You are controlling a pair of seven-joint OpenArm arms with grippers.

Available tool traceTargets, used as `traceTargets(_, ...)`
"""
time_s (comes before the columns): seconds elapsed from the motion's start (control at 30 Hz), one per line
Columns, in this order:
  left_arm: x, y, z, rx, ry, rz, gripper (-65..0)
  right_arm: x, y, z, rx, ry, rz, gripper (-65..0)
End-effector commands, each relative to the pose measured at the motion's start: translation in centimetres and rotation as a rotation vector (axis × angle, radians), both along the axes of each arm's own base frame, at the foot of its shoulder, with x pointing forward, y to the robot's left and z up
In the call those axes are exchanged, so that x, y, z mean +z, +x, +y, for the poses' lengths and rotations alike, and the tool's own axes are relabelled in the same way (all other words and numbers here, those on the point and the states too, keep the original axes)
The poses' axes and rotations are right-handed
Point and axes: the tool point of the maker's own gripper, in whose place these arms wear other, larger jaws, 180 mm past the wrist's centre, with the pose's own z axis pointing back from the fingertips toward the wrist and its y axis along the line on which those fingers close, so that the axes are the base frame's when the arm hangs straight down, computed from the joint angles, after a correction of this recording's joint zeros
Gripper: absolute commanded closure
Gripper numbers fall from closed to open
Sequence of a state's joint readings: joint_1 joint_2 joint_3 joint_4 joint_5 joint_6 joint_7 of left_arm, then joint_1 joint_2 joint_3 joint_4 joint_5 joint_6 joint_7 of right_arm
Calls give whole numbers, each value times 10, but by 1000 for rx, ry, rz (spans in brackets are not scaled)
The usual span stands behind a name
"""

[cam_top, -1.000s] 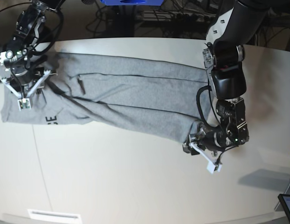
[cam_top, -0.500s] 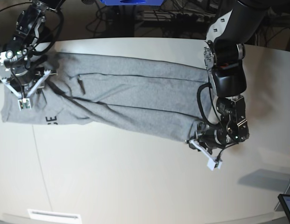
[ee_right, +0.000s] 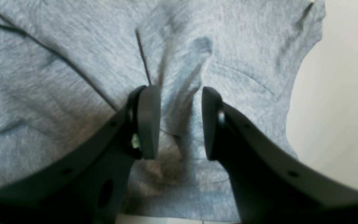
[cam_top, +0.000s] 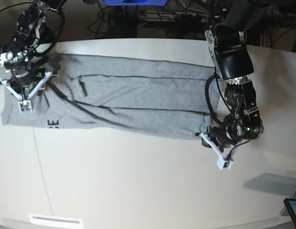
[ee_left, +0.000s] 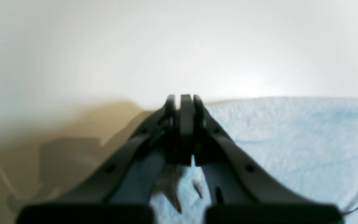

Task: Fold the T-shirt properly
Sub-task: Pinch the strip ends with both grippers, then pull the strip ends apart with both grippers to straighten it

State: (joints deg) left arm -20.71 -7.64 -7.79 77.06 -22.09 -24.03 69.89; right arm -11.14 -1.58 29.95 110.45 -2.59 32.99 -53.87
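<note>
The grey T-shirt (cam_top: 138, 102) lies stretched in a long band across the table, with black letters showing near its left end. My left gripper (cam_top: 223, 163) is at the shirt's right lower corner, jaws shut on the hem. In the left wrist view its fingers (ee_left: 182, 102) are pressed together, with T-shirt cloth (ee_left: 291, 140) under them and to their right. My right gripper (cam_top: 25, 102) hovers above the shirt's left end. In the right wrist view its jaws (ee_right: 180, 121) are apart, with a raised fold of the T-shirt (ee_right: 57, 62) between them.
The pale table (cam_top: 138, 181) runs well beyond the shirt toward the front. A dark screen (cam_top: 293, 210) sits at the front right corner and a white label (cam_top: 55, 220) at the front left edge. Cables (cam_top: 152, 19) hang behind the table.
My left gripper closed at the shirt's right corner and moved right and up, drawing the lower edge straighter. The right gripper has not moved.
</note>
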Motion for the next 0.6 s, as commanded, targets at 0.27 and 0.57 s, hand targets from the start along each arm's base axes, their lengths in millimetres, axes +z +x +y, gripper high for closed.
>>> traceTargets(0.27, 14, -16, 17, -11, 77, -48, 0, 11, 8, -1, 8, -12, -42, -216)
traceTargets(0.57, 28, -41, 25, -37, 163, -27, 0, 11, 8, -1, 8, -12, -42, -216)
